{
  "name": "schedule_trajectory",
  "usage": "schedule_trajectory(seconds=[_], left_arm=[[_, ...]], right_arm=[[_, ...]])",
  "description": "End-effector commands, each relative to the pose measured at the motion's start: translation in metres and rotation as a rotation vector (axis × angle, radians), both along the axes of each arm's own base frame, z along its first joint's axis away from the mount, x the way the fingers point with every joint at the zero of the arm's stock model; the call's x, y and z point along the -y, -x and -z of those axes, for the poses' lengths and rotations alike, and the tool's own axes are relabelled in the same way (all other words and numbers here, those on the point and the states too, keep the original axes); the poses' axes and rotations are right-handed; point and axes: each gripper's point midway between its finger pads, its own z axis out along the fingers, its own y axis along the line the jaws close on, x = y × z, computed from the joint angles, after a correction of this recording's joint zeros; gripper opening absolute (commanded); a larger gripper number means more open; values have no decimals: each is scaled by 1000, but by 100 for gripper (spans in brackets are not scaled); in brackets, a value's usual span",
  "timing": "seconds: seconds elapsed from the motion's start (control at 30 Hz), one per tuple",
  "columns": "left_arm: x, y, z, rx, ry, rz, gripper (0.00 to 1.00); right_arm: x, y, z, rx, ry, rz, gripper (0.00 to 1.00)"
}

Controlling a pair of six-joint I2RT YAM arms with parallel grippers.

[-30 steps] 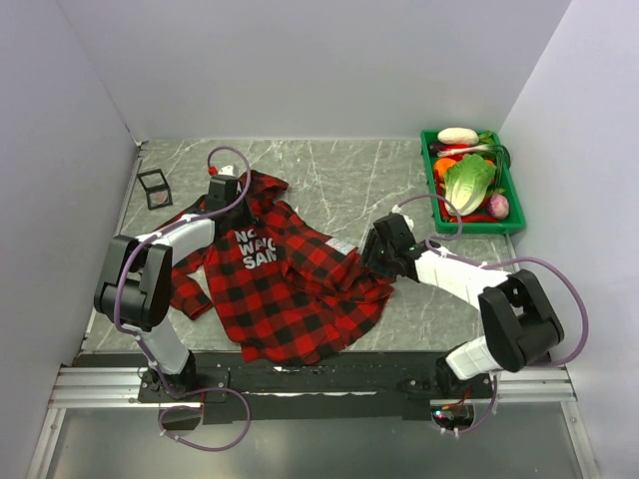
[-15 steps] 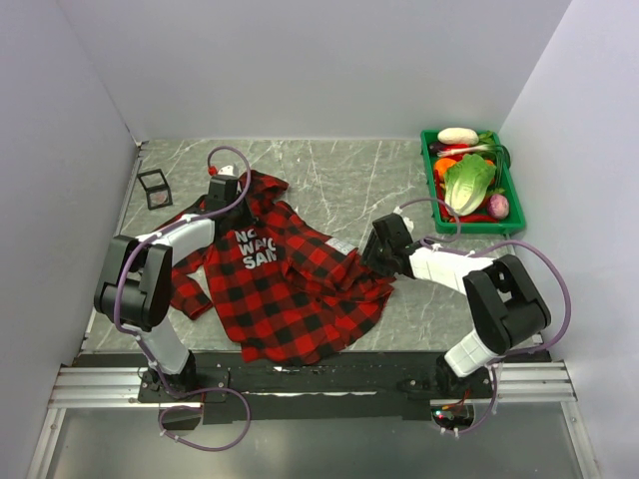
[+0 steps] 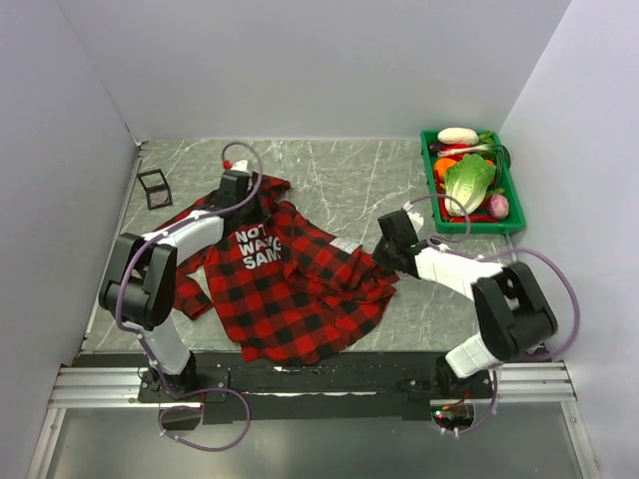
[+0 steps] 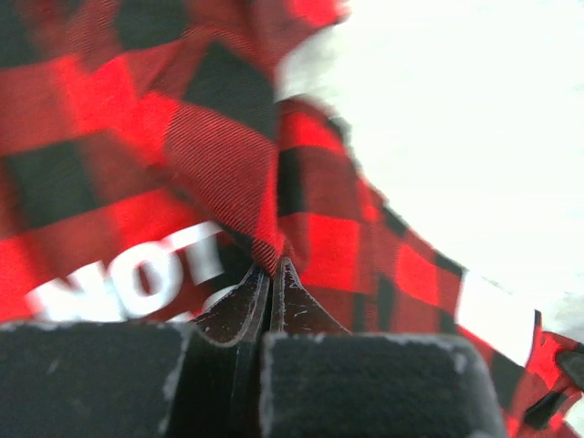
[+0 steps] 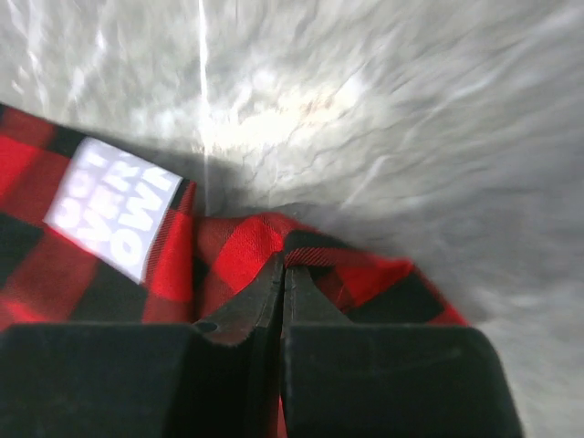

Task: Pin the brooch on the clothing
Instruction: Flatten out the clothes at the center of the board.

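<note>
With the left gripper (image 4: 274, 269) pinched shut on a fold of the shirt (image 3: 290, 289) at centre-left and the right gripper (image 5: 281, 265) shut on its right edge, a gentle, even pull seemed best; the brooch was nowhere visible.

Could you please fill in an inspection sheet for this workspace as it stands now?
Surface: grey marbled table.
Job's things: plaid shirt lying crumpled, lettering up; brooch, nothing seen.
Clutter: open black case at far left; green tray of vegetables at far right.
End effectors: left end effector shut on a shirt fold beside the lettering; right end effector shut, seemingly pinching the shirt's edge near a white label.
Cables: purple cables loop off both arms.
Surroundings: white walls; metal rail at the near edge.
</note>
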Motion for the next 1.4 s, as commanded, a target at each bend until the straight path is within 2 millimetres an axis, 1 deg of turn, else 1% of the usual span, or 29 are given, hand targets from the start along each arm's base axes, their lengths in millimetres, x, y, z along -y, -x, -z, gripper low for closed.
schedule_trajectory(seconds=[0.0, 0.03, 0.1, 0.13, 0.17, 0.2, 0.23, 0.27, 0.3, 0.33, 0.37, 0.4, 0.47, 0.5, 0.53, 0.6, 0.63, 0.7, 0.73, 0.77, 0.9, 1.0, 1.1, 1.17, 1.2, 1.23, 1.27, 1.3, 1.37], left_arm=[[54, -21, -48, 127, 47, 119, 1], [61, -23, -43, 118, 50, 128, 1], [79, -29, -56, 145, 69, 157, 1], [87, -30, -49, 128, 77, 171, 1], [98, -39, -66, 175, 106, 182, 1], [110, -39, -68, 180, 119, 209, 1], [118, -41, -60, 170, 123, 226, 1], [131, -46, -72, 205, 149, 260, 1], [143, -43, -71, 203, 151, 292, 6], [151, -43, -58, 182, 135, 321, 16], [159, -49, -68, 203, 137, 333, 33], [161, -46, -61, 174, 111, 333, 76], [159, -48, -62, 186, 86, 329, 99], [157, -49, -63, 197, 74, 318, 97], [152, -47, -74, 220, 69, 310, 96], [141, -42, -69, 216, 30, 281, 96], [134, -39, -78, 227, 18, 262, 97], [124, -27, -72, 212, -6, 246, 96], [114, -26, -83, 241, -29, 199, 96], [107, -19, -76, 228, -46, 188, 96], [91, -1, -85, 236, -61, 145, 96], [82, 13, -92, 242, -47, 135, 96], [73, 27, -106, 259, -24, 122, 96], [71, 37, -100, 243, -19, 133, 96], [69, 41, -105, 251, 1, 129, 96], [66, 49, -94, 227, -1, 128, 97], [68, 55, -90, 213, 21, 146, 97], [70, 60, -92, 217, 55, 147, 98], [70, 75, -67, 160, 71, 162, 99]], right_arm=[[46, -6, -66, 195, 151, 110, 0], [62, -5, -77, 230, 208, 158, 0], [83, 8, -101, 276, 262, 201, 0], [96, 13, -107, 292, 303, 242, 0], [104, 20, -120, 326, 309, 267, 0], [112, 29, -120, 315, 331, 284, 0], [118, 35, -121, 311, 345, 297, 0], [121, 42, -124, 322, 337, 310, 2], [124, 49, -119, 304, 335, 317, 11], [124, 54, -112, 286, 332, 309, 20], [121, 58, -107, 275, 311, 297, 33], [119, 62, -101, 257, 291, 302, 51], [118, 75, -83, 182, 298, 296, 58], [117, 78, -79, 165, 288, 313, 60], [117, 83, -73, 144, 300, 310, 67], [110, 83, -71, 145, 301, 283, 69], [107, 82, -70, 148, 295, 267, 69], [96, 68, -73, 182, 273, 223, 68], [87, 62, -76, 188, 246, 198, 68], [80, 53, -75, 196, 231, 183, 68], [57, 27, -79, 203, 181, 123, 68], [55, 10, -78, 183, 147, 134, 69], [68, -4, -75, 154, 104, 168, 68], [85, -8, -73, 144, 88, 211, 65], [91, -9, -72, 141, 87, 216, 64], [97, -8, -69, 126, 85, 228, 64], [112, -8, -66, 112, 86, 255, 64], [114, -7, -64, 99, 75, 255, 63], [131, -2, -57, 62, 92, 283, 62]])
